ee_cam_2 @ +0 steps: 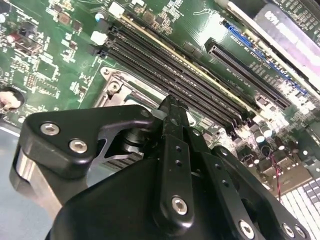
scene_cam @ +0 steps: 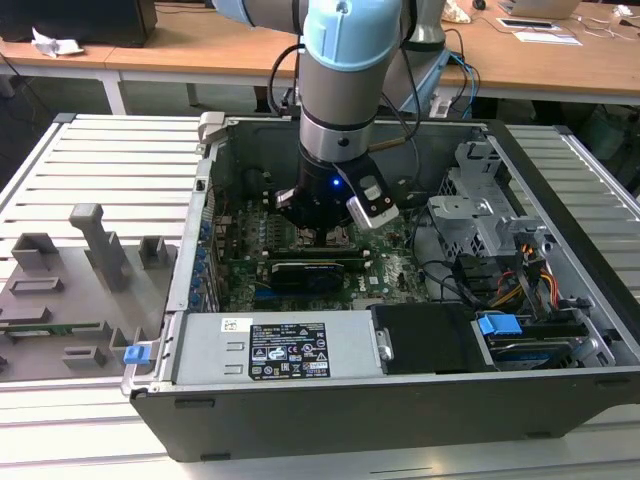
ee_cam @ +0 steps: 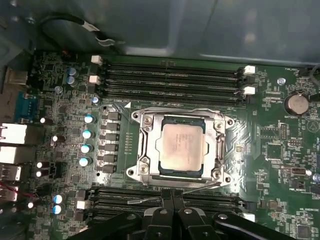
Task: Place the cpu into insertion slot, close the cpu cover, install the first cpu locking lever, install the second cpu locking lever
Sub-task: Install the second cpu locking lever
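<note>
Silvery-grey cpu (ee_cam: 183, 146) sits framed under the cpu cover (ee_cam: 146, 150); tool (ee_cam: 172, 196) fingers together.

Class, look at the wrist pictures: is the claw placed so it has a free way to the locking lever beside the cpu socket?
Probably yes. In the first wrist view the claw sits right at the wire locking lever along the socket's edge, with nothing between them.
</note>
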Tool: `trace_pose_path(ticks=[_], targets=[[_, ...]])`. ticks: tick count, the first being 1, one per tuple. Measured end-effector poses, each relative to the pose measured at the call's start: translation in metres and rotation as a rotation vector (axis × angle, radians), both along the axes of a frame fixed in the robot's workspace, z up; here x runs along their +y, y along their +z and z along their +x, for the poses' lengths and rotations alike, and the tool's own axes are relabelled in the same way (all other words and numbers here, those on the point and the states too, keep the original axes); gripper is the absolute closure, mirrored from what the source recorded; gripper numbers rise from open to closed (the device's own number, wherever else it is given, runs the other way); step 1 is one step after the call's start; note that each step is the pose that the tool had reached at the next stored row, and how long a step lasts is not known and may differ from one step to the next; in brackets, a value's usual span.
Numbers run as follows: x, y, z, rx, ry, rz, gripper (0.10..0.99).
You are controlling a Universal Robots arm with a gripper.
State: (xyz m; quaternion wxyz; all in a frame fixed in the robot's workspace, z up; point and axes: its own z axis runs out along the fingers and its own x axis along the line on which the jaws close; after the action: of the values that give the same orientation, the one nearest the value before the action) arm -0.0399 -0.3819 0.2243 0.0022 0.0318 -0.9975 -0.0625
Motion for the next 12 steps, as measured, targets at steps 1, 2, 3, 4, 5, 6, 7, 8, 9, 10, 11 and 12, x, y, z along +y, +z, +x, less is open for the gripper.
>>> trace_pose_path(ticks=[1, 2, 3, 4, 5, 6, 7, 8, 9, 10, 11, 12], targets=[[-0.0002, -0.0004, -0.0021, 0.0001, 0.000, 0.008, 0.980], [-0.0007, -0.0004, -0.0046, 0.0000, 0.000, 0.021, 0.980], [-0.0017, -0.0005, -0.0079, -0.0001, 0.000, 0.031, 0.980], [-0.0030, -0.0006, -0.0104, -0.0001, 0.000, 0.034, 0.980], [-0.0037, -0.0007, -0.0125, -0.0002, 0.000, 0.035, 0.980], [-0.0040, -0.0008, -0.0139, -0.0002, 0.001, 0.035, 0.980], [-0.0045, -0.0010, -0.0161, -0.0001, 0.002, 0.036, 0.980], [-0.0048, -0.0014, -0.0182, -0.0001, 0.004, 0.039, 0.980], [-0.0049, -0.0018, -0.0192, 0.0000, 0.005, 0.042, 0.980], [-0.0049, -0.0032, -0.0202, 0.0000, 0.008, 0.048, 0.980], [-0.0049, -0.0044, -0.0204, 0.0000, 0.010, 0.052, 0.980], [-0.0049, -0.0056, -0.0205, 0.0001, 0.011, 0.054, 0.980]])
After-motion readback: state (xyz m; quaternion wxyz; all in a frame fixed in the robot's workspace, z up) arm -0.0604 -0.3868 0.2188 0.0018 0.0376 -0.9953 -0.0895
